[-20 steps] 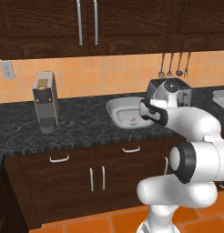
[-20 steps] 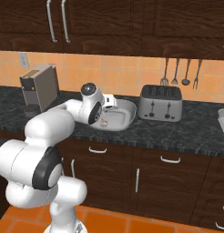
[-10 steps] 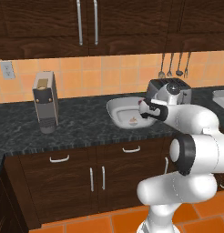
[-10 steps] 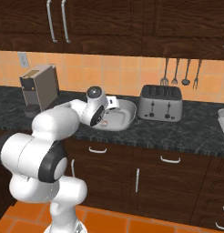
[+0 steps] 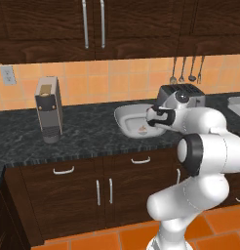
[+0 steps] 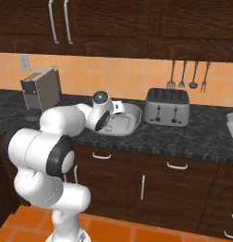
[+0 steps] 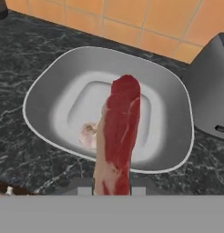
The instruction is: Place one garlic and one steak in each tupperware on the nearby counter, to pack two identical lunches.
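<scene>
Hovering over the rounded tub (image 7: 45,98) on the black table (image 5: 88,132), the pincer (image 7: 112,190) is pinching a steak (image 7: 119,132), which hangs above the tub's hollow. One garlic bulb (image 7: 88,134) already lies inside, at about 9 o'clock of the steak. By my reading this first lunch is half packed, needing only the meat let go; the second tub's filling looks wholly undone. Against the earlier frames, the hand has crept slightly farther over the tub, towards the toaster (image 6: 166,107) at its 3 o'clock; nothing else has shifted.
</scene>
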Robot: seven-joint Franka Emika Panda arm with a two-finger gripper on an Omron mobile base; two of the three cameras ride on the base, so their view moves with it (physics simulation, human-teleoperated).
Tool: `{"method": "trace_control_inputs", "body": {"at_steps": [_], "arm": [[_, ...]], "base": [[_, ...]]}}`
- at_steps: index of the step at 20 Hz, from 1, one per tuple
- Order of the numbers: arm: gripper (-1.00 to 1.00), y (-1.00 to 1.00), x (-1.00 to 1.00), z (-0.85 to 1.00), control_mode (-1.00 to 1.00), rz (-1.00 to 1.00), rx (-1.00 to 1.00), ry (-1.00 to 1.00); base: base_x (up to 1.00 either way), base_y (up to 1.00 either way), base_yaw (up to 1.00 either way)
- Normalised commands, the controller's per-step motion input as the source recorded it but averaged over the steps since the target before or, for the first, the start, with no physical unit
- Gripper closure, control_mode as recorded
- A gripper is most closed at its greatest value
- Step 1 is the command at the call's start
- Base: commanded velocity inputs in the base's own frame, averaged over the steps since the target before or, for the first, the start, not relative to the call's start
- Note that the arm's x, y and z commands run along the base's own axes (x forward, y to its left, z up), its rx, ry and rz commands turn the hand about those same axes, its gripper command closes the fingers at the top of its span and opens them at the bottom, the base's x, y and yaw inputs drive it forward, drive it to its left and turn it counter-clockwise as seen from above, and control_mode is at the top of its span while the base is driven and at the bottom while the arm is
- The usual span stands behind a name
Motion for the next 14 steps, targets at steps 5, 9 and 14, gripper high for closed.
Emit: {"method": "trace_control_inputs", "body": {"at_steps": [5, 9, 14], "arm": [[1.00, 0.00, 0.25, -0.23, -1.00, 0.00, 0.00, 0.00], [1.00, 0.00, 0.22, -0.21, -1.00, 0.00, 0.00, 0.00], [1.00, 0.00, 0.15, -0.16, -1.00, 0.00, 0.00, 0.00]], "base": [[0.00, 0.00, 0.00], [0.00, 0.00, 0.00], [0.00, 0.00, 0.00]]}}
